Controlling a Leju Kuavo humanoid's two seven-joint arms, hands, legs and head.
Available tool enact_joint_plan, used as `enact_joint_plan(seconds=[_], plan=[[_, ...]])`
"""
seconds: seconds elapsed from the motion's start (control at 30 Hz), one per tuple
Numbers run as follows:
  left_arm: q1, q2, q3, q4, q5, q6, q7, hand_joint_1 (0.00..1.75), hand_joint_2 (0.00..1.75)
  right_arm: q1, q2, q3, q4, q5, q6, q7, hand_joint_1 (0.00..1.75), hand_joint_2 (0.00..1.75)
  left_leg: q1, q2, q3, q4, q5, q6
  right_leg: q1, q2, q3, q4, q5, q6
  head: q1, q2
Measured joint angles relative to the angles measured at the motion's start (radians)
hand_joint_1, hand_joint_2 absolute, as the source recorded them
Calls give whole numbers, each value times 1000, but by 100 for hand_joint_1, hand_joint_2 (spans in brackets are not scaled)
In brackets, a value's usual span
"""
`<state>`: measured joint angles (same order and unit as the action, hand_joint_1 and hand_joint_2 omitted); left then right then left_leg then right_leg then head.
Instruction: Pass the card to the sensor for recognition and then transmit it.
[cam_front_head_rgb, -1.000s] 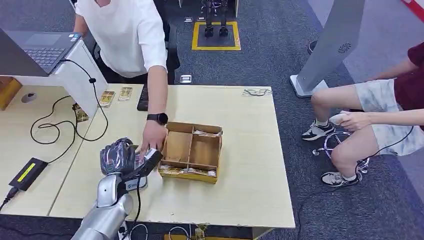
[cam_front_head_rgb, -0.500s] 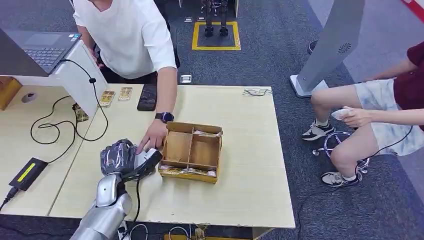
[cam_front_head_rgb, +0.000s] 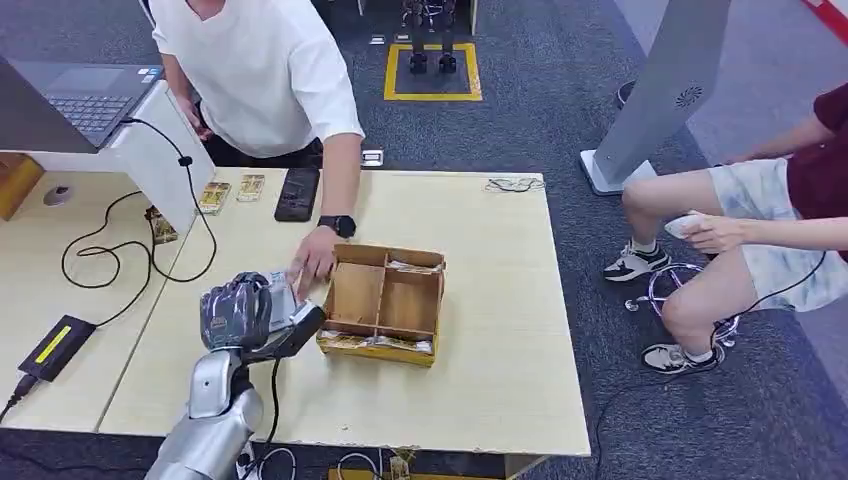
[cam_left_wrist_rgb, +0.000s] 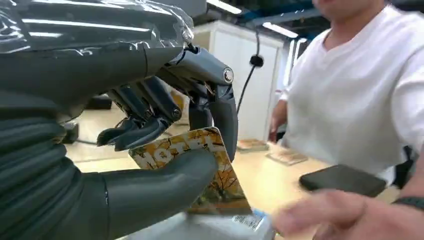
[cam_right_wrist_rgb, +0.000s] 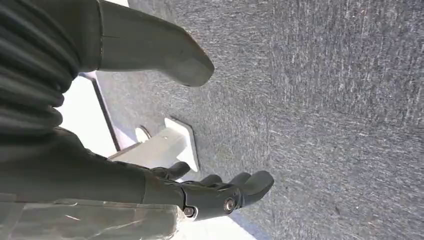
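My left hand (cam_front_head_rgb: 240, 310) hovers over the near left part of the table (cam_front_head_rgb: 480, 380) and pinches a yellow-orange picture card (cam_left_wrist_rgb: 210, 170) between the thumb (cam_left_wrist_rgb: 165, 182) and the dark fingers (cam_left_wrist_rgb: 145, 125). The card (cam_front_head_rgb: 281, 290) stands up from the hand. Just under it lies the white sensor unit (cam_left_wrist_rgb: 220, 226) with a blue label. A person's hand (cam_front_head_rgb: 310, 265) reaches in and is at the card's far edge; whether it touches the card I cannot tell. My right hand (cam_right_wrist_rgb: 100, 170) hangs over grey carpet, fingers apart, holding nothing.
A wooden compartment box (cam_front_head_rgb: 385, 253) holding cards stands right of my left hand. A black phone (cam_front_head_rgb: 297, 193) and loose cards (cam_front_head_rgb: 213, 196) lie at the far edge. A laptop (cam_front_head_rgb: 80, 100), cables and a power adapter (cam_front_head_rgb: 55, 345) sit left. Another person (cam_front_head_rgb: 760, 220) sits right.
The person's hand has pulled back slightly but is still beside my left hand. My left hand has risen slightly with the card.
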<state>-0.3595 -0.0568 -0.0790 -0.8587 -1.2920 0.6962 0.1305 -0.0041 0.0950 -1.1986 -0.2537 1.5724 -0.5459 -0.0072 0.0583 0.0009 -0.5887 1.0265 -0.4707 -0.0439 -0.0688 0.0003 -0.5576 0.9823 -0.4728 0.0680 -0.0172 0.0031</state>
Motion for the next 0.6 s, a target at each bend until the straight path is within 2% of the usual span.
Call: enact_joint_plan(seconds=[0.47,0.6], plan=[[26,-20,63,-69,-56,0,-5,175,175,0,0,0,0,0,0,-1,0,175,0,0,0,0,0,0,0,0,0,0,0,0,0,0],[24,-20,64,-58,-63,0,30,175,175,0,0,0,0,0,0,-1,0,175,0,0,0,0,0,0,0,0,0,0,0,0,0,0]])
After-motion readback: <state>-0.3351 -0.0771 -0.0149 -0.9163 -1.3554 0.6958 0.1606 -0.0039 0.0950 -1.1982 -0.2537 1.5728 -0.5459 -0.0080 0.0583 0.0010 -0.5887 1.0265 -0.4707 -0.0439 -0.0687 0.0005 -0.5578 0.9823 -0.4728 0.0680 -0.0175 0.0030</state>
